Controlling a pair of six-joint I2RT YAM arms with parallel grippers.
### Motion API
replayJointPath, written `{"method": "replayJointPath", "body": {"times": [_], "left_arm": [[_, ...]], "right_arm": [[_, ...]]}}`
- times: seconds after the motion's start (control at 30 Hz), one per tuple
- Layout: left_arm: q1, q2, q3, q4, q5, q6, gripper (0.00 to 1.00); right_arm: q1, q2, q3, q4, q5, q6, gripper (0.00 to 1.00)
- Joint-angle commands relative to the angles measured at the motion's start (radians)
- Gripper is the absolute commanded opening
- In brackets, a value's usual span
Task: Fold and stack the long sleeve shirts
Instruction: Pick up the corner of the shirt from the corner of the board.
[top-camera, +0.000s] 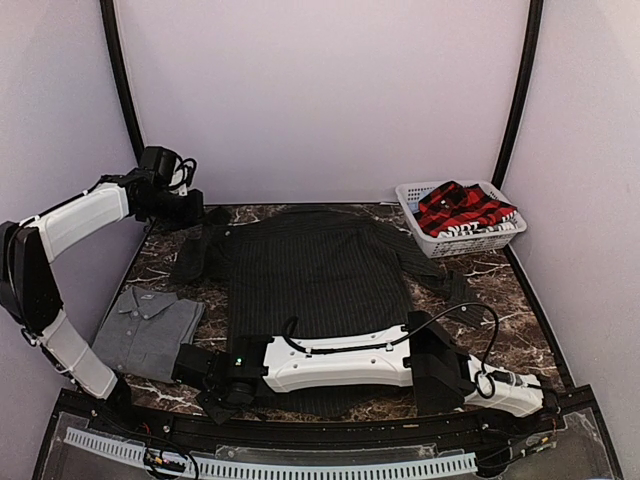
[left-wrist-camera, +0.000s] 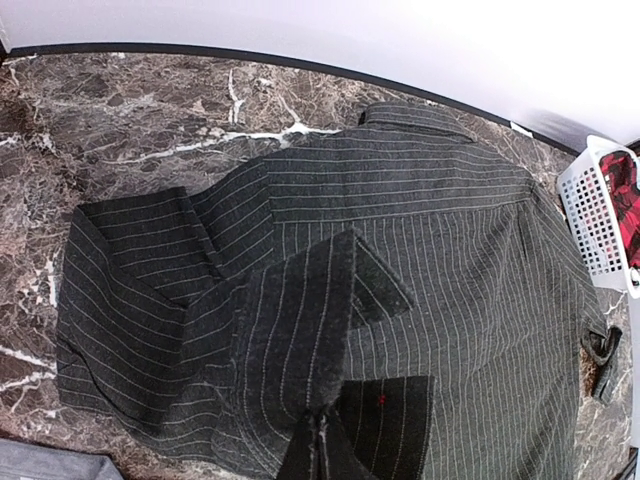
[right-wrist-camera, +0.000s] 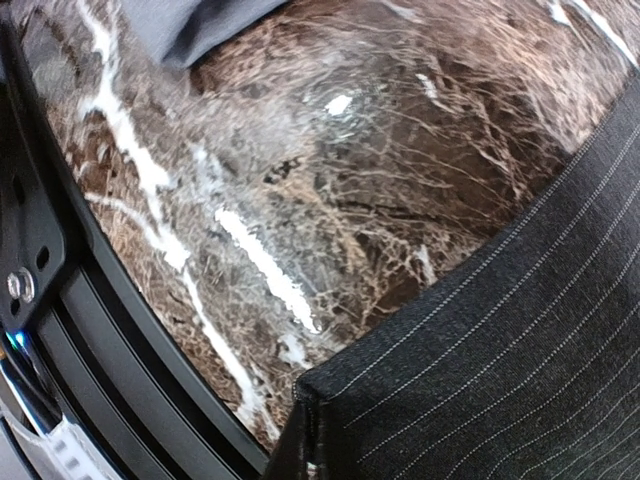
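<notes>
Pinstriped shirt (top-camera: 310, 270) is lying spread flat on the desk (top-camera: 512, 322). Left fingers (top-camera: 197, 213) are clenching a raised fold of its cloth at its far corner, while right fingers (top-camera: 203, 375) are pinching its near hem corner. Folded grey shirt (top-camera: 150, 325) is resting just beside it, and plaid shirt (top-camera: 462, 208) is sitting in the basket (top-camera: 470, 243) beyond its other sleeve.

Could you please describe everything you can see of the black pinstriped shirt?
The black pinstriped shirt looks like woven cloth with fine pale stripes. It is spread flat on the marble table, with its collar toward the far wall and no buttons showing. One sleeve trails toward the white basket. The other is lifted beside the body, pinched by the shut left gripper. The shut right gripper pinches a near hem corner.
</notes>
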Motion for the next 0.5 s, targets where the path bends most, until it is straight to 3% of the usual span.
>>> {"method": "replayJointPath", "body": {"times": [0.0, 0.47], "left_arm": [[0.024, -0.056, 0.055, -0.011, -0.007, -0.002, 0.00], [0.103, -0.047, 0.265, -0.016, 0.048, -0.030, 0.00]], "right_arm": [[-0.010, -0.035, -0.015, 0.022, -0.010, 0.007, 0.00], [-0.077, -0.353, -0.329, 0.236, 0.023, 0.056, 0.00]]}}
